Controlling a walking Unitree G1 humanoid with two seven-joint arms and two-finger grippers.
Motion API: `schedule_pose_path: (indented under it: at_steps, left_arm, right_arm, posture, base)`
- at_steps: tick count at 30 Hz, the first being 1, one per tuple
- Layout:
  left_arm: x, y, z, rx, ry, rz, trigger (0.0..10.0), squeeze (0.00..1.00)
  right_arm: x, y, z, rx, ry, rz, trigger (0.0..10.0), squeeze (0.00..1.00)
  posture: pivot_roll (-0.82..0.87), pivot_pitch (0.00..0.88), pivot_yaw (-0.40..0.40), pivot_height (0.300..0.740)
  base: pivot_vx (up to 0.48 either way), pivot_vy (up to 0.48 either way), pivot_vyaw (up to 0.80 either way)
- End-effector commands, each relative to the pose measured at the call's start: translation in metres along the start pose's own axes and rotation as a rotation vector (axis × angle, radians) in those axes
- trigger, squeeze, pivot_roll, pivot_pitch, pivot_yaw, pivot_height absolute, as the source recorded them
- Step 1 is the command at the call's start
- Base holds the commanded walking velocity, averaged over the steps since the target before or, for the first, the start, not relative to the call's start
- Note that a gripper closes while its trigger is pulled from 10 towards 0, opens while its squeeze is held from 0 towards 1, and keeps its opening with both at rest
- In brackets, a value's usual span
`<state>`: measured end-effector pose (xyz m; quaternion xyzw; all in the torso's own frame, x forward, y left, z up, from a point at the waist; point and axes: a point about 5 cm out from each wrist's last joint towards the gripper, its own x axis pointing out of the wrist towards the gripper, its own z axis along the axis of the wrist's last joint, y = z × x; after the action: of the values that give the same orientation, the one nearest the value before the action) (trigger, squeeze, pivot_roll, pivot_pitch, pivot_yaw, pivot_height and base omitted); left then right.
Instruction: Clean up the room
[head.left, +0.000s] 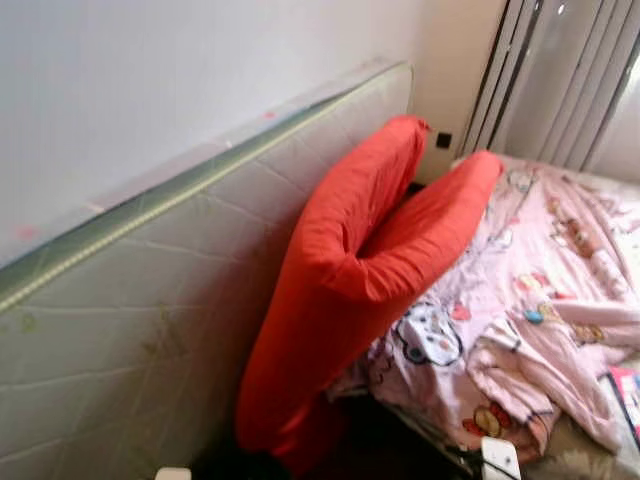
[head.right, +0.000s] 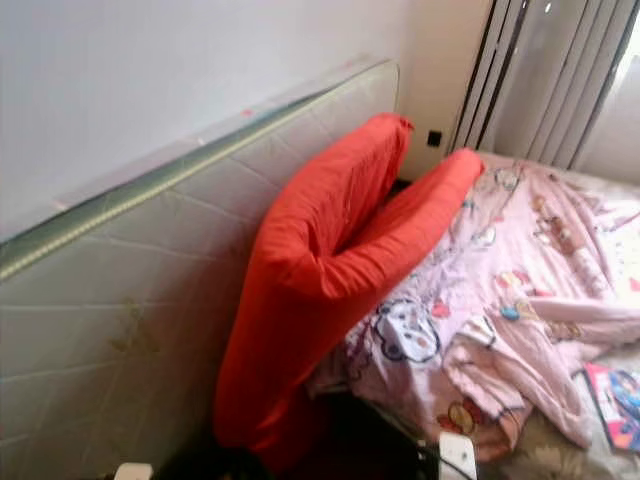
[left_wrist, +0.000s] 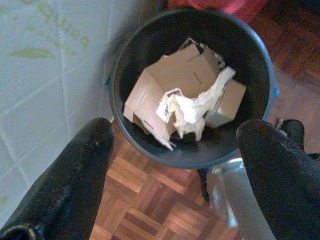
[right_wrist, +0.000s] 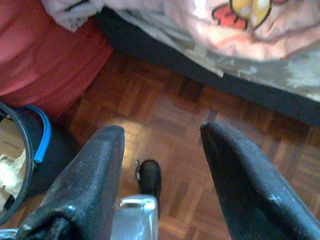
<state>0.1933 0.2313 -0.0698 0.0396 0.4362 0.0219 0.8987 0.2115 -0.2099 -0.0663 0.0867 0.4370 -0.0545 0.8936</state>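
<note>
A plain white wall (head.left: 150, 70) is running along the left side of the room. A pale quilted mattress (head.left: 130, 310) is standing on its edge against that wall. A red folded mattress (head.left: 340, 280) is leaning on it, its lower end resting near the floor. To the right, a bed is lying under a pink cartoon-print blanket (head.left: 540, 300), which is hanging over the near edge. In the far corner, grey vertical blinds (head.left: 570, 80) are covering a window, and daylight is coming through at the right. Brown wooden parquet (right_wrist: 170, 120) is covering the floor.
</note>
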Motion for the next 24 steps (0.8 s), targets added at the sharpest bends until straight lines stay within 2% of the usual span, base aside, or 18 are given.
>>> schedule_pose_path:
  at_steps: [1, 11, 24]
  left_arm:
    - [0.0002, -0.0049, -0.0036, 0.02, 0.022, -0.011, 10.0, 0.0]
    - [0.0016, -0.0132, -0.0024, 0.023, 0.02, -0.022, 10.0, 0.0]
    - [0.002, -0.0143, -0.0015, 0.024, 0.02, -0.022, 10.0, 0.0]
  right_arm:
    - [-0.0001, -0.0028, 0.0035, 0.008, -0.012, -0.012, 10.0, 0.0]
    - [0.0, -0.0021, 0.0038, 0.008, -0.017, -0.008, 10.0, 0.0]
    - [0.0001, -0.0019, 0.0041, 0.008, -0.013, -0.007, 10.0, 0.0]
  posture:
    - [0.01, 0.046, 0.009, 0.74]
    - [0.01, 0.046, 0.01, 0.74]
    - [0.01, 0.052, 0.009, 0.74]
  base:
    - [0.0, -0.292, 0.0]
    - [0.0, -0.293, 0.0]
    - [0.0, -0.292, 0.0]
